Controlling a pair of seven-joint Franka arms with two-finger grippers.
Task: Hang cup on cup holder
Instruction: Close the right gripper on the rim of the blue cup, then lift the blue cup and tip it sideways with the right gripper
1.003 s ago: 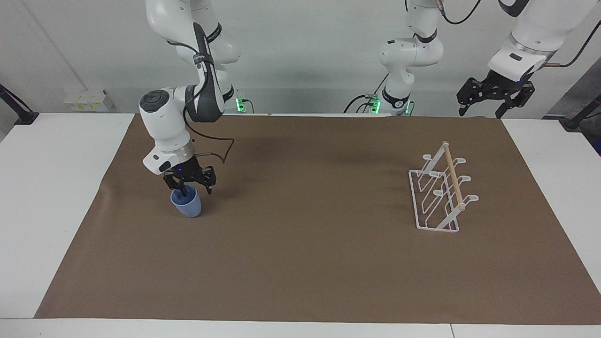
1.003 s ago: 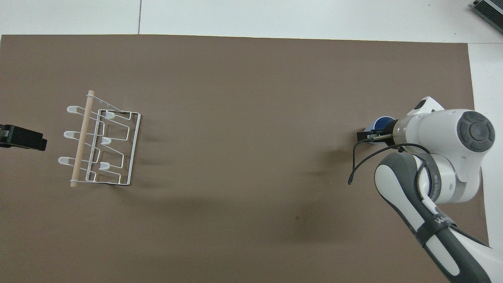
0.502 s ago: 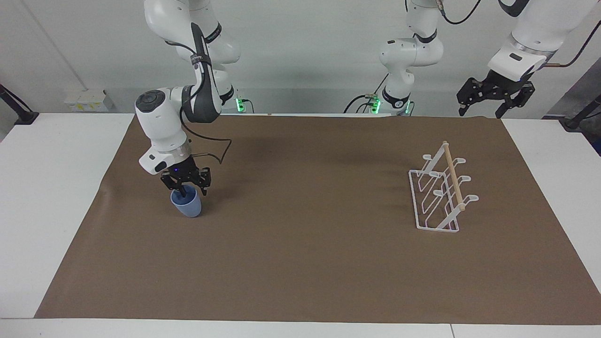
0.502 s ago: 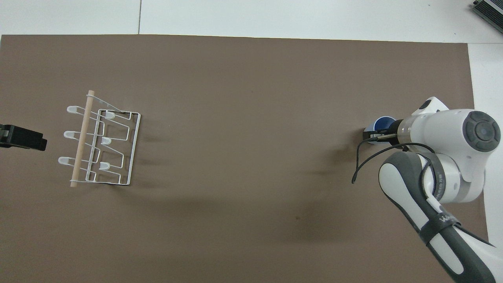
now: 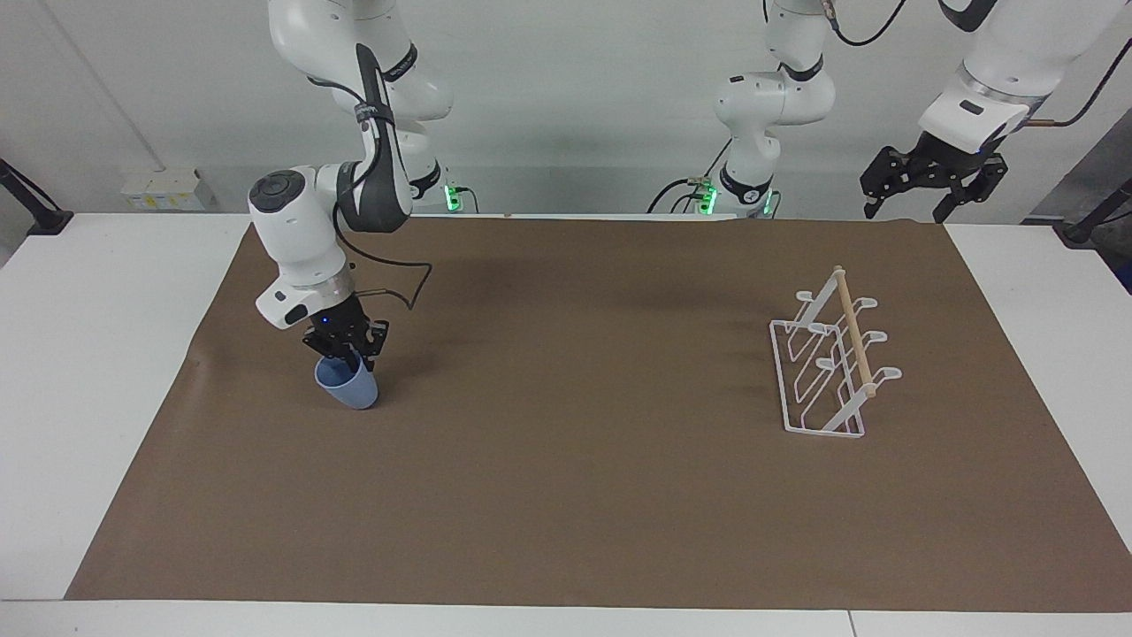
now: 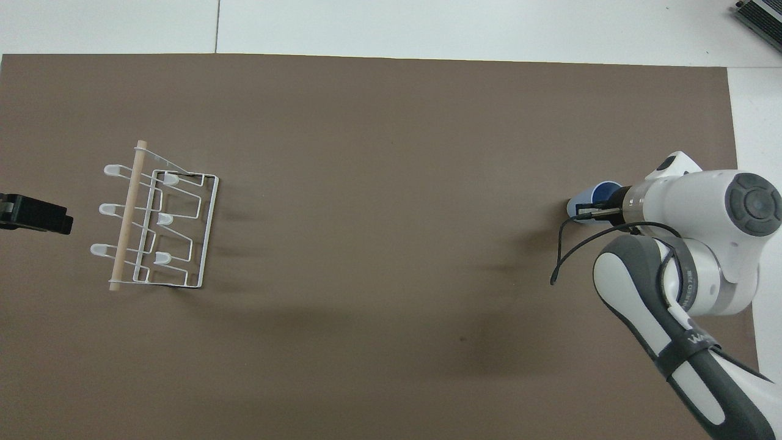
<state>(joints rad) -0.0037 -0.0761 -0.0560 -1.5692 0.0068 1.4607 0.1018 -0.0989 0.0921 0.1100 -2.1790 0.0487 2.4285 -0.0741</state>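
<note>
The light-blue cup (image 5: 352, 389) sits tilted on the brown mat toward the right arm's end of the table, its mouth tipped up toward my right gripper (image 5: 347, 357). That gripper reaches down into the mouth and is closing on the cup's rim. In the overhead view only part of the cup (image 6: 588, 198) shows beside the right wrist. The white wire cup holder (image 5: 824, 376) with its wooden rod stands toward the left arm's end; it is also seen from above as the cup holder (image 6: 160, 227). My left gripper (image 5: 929, 193) hangs open in the air by that end and waits.
A brown mat (image 5: 575, 495) covers most of the white table (image 5: 97, 372). The right arm's black cable (image 6: 565, 247) loops out over the mat beside the cup.
My right gripper's fingers are closing on the cup's rim, and the cup has tipped from upright to tilted. The right wrist shifted slightly toward its end of the table. The left arm has not moved.
</note>
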